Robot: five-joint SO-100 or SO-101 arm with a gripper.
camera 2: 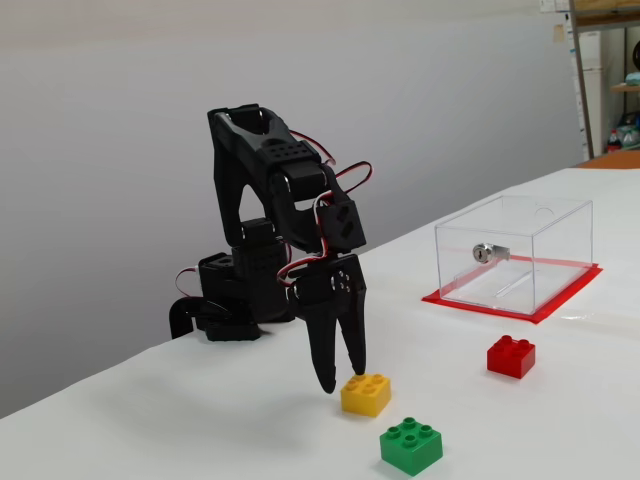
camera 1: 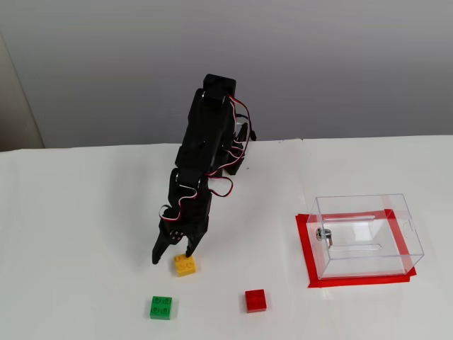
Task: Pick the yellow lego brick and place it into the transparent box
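Gripper [camera 1: 172, 256] [camera 2: 342, 378] pointed down at table, fingers spread w/ clear gap, nothing pinched. In a fixed view, one fingertip [camera 1: 188, 251] at top edge of yellow lego brick [camera 1: 185, 265], the other fingertip off to its left, above bare table. In another fixed view, one finger [camera 2: 357, 340] over rear-left corner of same brick [camera 2: 365, 394]; contact vs. just above: cannot tell. Brick flat on white table [camera 1: 85, 234] [camera 2: 560, 420], studs up, not lifted.

Green brick [camera 1: 161, 307] [camera 2: 411, 447] near yellow one, toward front edge; apart, not touching. Red brick [camera 1: 255, 299] [camera 2: 511, 356] further right, between yellow brick and transparent box [camera 1: 367, 235] [camera 2: 514, 253].

Box upright on red tape-marked patch [camera 1: 306, 249] [camera 2: 560, 296], well apart from gripper and yellow brick. Small metal fitting [camera 1: 323, 234] [camera 2: 486, 253] on one wall. No brick seen inside.

Arm base [camera 2: 232, 300] at rear of table, red and white wires [camera 1: 241, 113] [camera 2: 350, 175] looped along upper links.
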